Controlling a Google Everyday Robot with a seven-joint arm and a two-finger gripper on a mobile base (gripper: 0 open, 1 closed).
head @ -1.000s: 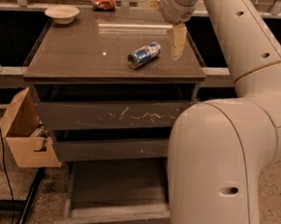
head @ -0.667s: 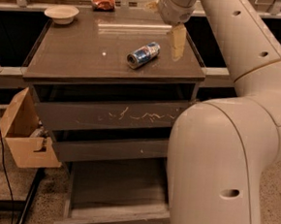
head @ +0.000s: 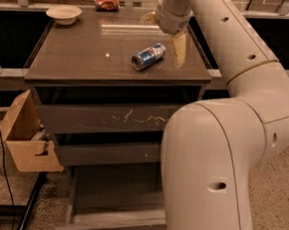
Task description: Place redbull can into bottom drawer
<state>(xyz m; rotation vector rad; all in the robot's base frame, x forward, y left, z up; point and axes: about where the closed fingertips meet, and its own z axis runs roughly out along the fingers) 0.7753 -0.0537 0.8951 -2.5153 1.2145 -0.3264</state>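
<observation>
1. The robot's arm (head: 222,143) is the biggest thing we see: smooth white rounded shells with small round holes. It rises past the right side of the cabinet and bends over the cabinet's back right corner.
2. The cabinet (head: 78,67) is dark grey and boxy, with a flat, glossy top inside a thin raised rim. Its top drawer front (head: 104,120) is plain apart from white scratches, and a narrower middle drawer front (head: 106,154) sits below it.
3. The bottom drawer (head: 111,225) is pulled out from the foot of the cabinet. It is a wide, shallow tray with a plain flat front, and we see its dull grey floor.
4. A brown cardboard box (head: 25,137) with open flaps stands on the floor against the cabinet's left side.
5. The gripper (head: 163,37) hangs over the right rear part of the cabinet top. Its two pale yellow fingers (head: 179,49) are spread apart and hold nothing.
6. A round white bowl (head: 63,14) rests on the cabinet top's back left corner.
7. The can (head: 148,56) is slim metal in blue and silver. It lies on its side on the cabinet top, right of centre, just beside the nearer finger, and we cannot tell whether the two touch.
8. A crumpled red-orange wrapper (head: 107,2) lies at the back edge of the cabinet top.
</observation>
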